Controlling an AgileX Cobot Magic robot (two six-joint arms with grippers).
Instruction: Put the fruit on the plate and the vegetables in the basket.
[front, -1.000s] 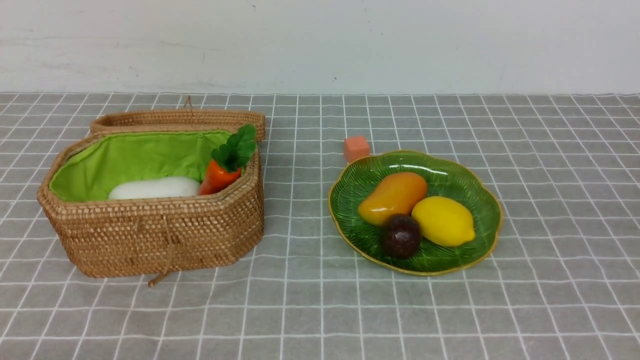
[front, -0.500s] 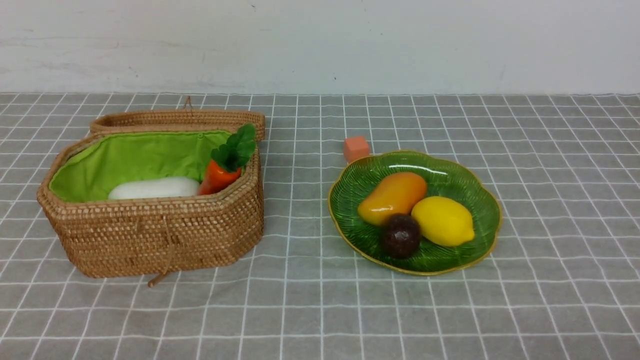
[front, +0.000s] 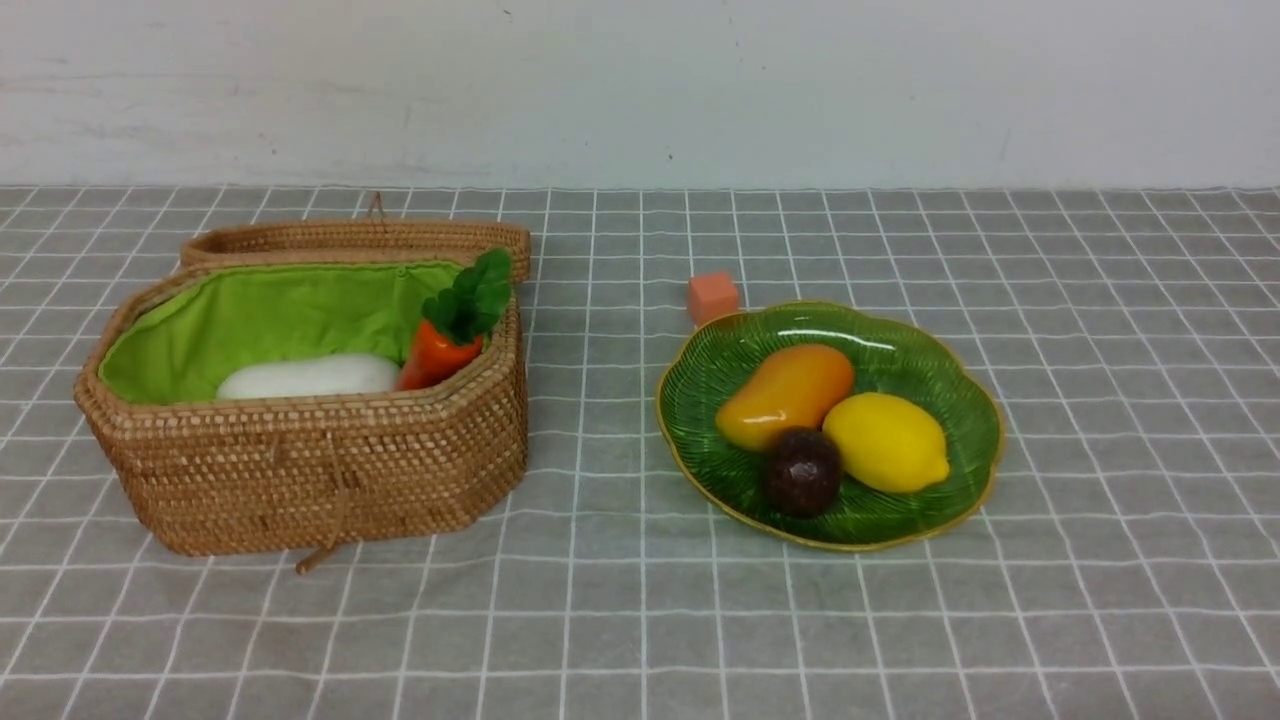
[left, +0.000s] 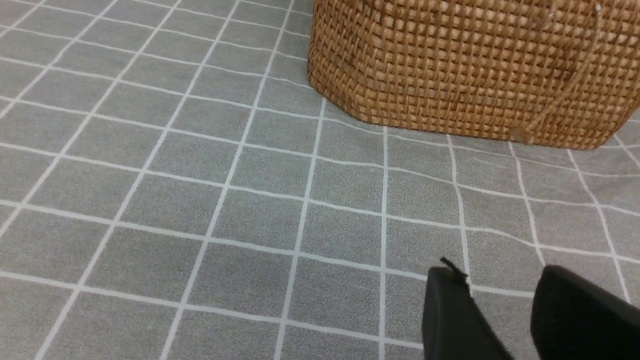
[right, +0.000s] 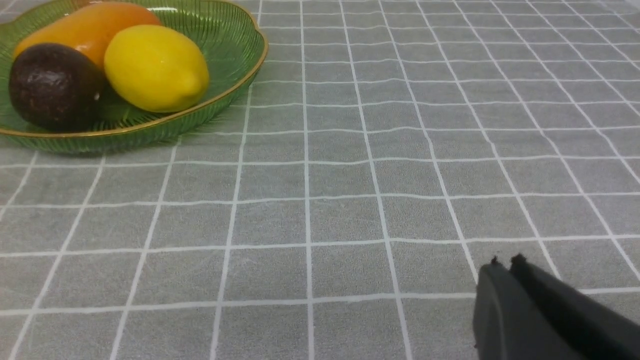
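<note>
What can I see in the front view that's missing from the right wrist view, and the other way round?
Only front: basket, radish, carrot, pink cube.
Only right wrist: the right arm's jaws, shut.
Both: green plate, mango, lemon, dark round fruit, grid-patterned cloth.

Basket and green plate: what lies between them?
In the front view, only bare gridded cloth separates the basket from the green plate.
</note>
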